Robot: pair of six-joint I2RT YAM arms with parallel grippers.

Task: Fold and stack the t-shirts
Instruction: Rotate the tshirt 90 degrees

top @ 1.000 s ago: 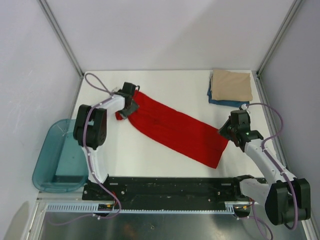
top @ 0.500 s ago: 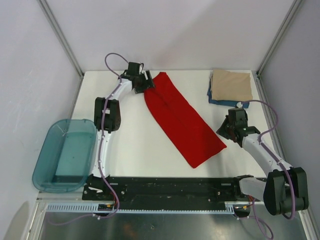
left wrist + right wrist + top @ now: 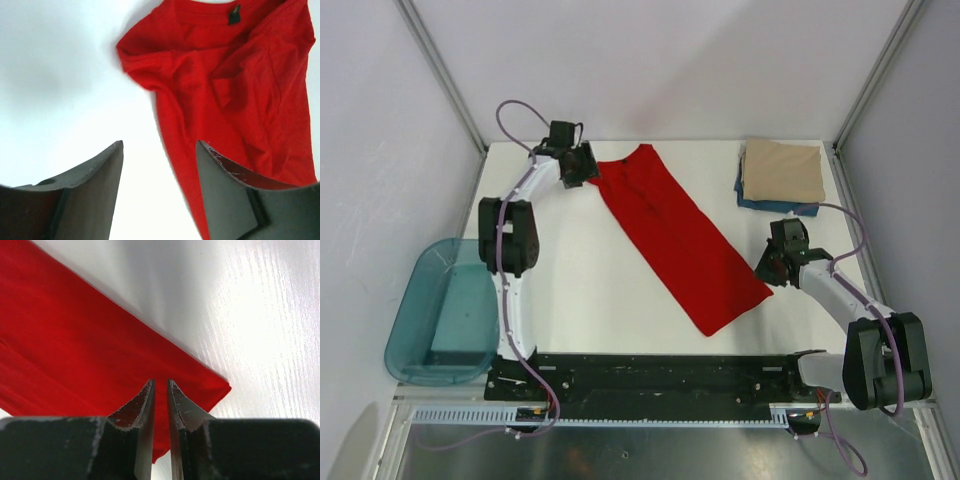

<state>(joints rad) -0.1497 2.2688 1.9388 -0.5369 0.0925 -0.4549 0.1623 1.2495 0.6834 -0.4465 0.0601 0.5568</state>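
The red t-shirt [image 3: 680, 235] lies as a long folded strip, running diagonally from the far middle of the table to the near right. Its collar end, with a dark label, shows in the left wrist view [image 3: 235, 85]. My left gripper [image 3: 585, 168] is open and empty just left of the collar end; its jaws [image 3: 160, 145] straddle the shirt's left edge over bare table. My right gripper [image 3: 767, 272] hovers over the shirt's near right corner [image 3: 75, 340] with its jaws [image 3: 161, 382] nearly closed; the cloth under them lies flat. The tan shirt [image 3: 782, 170] lies folded on the dark blue shirt [image 3: 770, 206] at the far right.
A translucent teal tub [image 3: 445, 310] sits off the table's left edge, beside the left arm's base. Grey walls close in the table on the left, back and right. White tabletop [image 3: 580, 270] shows left of the red shirt.
The red shirt's collar end swung from the left toward the far middle, so the strip now lies steeper. My left gripper let go of it and drew back to the left. My right gripper shifted slightly.
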